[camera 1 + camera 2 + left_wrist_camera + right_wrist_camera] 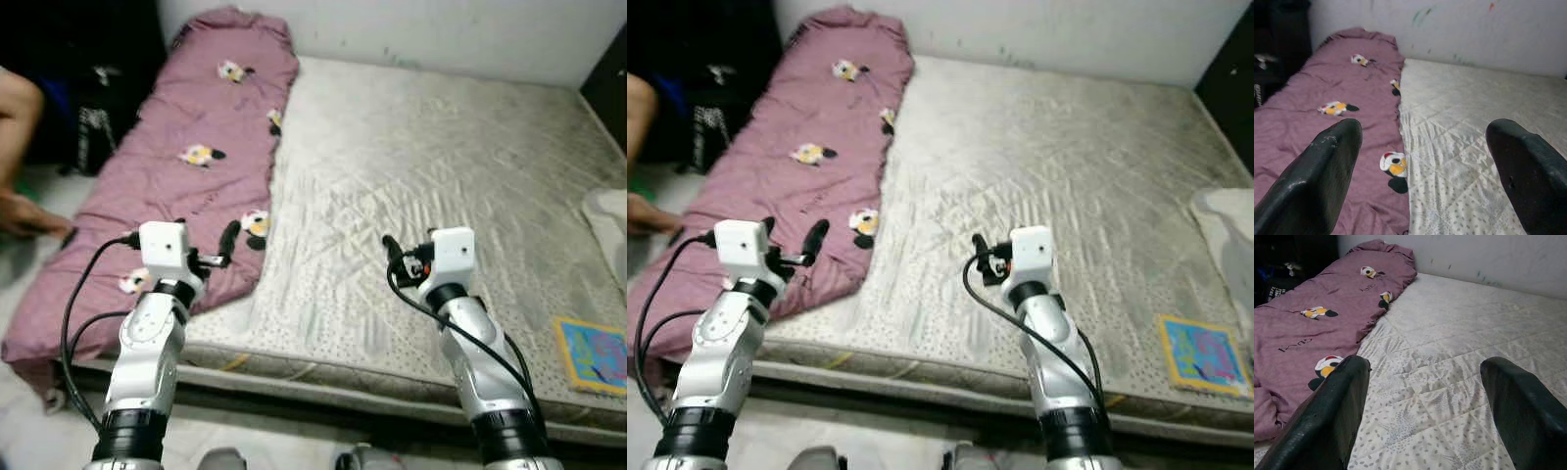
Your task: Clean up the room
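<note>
Bare and quilted, the mattress [421, 186] fills the scene, its near edge just ahead of the robot. Both arms are raised over that near edge. The left pincer [208, 247] hovers above the near end of the purple blanket [186, 166], its fingers [1317, 181] spread wide and holding nothing. The right pincer [392, 257] hangs over the bare quilting near the middle of the near edge, equally released, with nothing between its fingers [1327, 421].

By the near right corner of the mattress lies a colourful flat book or card [594, 356]; its print is too small to read. A pale bundle of cloth [609, 220] sits at the right edge further back. The blanket runs along the left edge to the far left corner, patterned with cartoon mouse figures and a line of script lettering that cannot be made out. A person's arm [18, 157] shows beside the left edge.

Nothing is grasped yet, so this looks like the approach step. The blanket is probably the target: the next move would call for lowering the left pincer onto its near hem and pinching the fabric.
</note>
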Robot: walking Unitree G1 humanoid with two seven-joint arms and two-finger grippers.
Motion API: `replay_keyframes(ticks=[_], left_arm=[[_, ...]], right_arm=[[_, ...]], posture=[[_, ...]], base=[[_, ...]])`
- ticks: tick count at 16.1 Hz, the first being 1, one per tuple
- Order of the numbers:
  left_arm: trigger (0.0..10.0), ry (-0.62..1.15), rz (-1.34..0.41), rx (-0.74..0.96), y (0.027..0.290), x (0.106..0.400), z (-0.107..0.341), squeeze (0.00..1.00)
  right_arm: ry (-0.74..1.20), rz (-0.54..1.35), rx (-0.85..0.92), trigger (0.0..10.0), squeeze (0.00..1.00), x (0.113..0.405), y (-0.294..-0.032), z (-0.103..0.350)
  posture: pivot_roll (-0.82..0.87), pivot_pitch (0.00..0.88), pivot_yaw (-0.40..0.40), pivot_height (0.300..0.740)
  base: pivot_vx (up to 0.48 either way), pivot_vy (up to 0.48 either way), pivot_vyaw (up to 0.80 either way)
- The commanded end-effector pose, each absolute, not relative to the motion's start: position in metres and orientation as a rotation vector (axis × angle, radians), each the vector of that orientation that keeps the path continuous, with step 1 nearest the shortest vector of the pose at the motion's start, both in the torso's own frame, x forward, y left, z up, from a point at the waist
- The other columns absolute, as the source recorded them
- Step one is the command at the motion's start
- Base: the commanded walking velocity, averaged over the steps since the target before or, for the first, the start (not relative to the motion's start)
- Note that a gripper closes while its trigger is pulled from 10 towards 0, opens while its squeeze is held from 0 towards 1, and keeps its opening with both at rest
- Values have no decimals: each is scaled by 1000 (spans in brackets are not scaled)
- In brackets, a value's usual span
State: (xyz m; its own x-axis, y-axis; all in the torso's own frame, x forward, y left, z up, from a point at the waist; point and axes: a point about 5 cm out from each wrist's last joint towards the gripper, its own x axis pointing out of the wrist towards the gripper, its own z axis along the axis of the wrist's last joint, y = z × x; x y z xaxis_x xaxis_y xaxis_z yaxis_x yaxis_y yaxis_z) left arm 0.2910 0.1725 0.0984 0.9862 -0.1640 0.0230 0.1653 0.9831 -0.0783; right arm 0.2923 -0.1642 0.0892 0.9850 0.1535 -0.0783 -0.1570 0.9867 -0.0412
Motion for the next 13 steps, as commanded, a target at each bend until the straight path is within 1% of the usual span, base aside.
replay_keyframes(ticks=[1,2,3,9,13], left_arm=[[10000,-20,-189,-78,166,292,99,0],[10000,-20,-188,-77,165,292,99,0],[10000,-19,-188,-78,165,292,99,0],[10000,-5,-183,-88,165,293,97,0],[10000,-2,-189,-94,164,293,97,0]], right_arm=[[78,137,-49,10000,0,292,-171,90],[80,137,-50,10000,0,293,-171,90],[80,137,-48,10000,0,293,-171,90],[83,142,-51,10000,0,293,-171,89],[90,146,-54,10000,0,293,-170,87]], posture=[[-46,44,-27,740],[-46,44,-27,740],[-46,44,-27,740],[-46,40,-28,740],[-44,37,-28,740]], base=[[285,0,0],[281,0,-800],[244,0,0],[0,0,0],[0,458,0]])
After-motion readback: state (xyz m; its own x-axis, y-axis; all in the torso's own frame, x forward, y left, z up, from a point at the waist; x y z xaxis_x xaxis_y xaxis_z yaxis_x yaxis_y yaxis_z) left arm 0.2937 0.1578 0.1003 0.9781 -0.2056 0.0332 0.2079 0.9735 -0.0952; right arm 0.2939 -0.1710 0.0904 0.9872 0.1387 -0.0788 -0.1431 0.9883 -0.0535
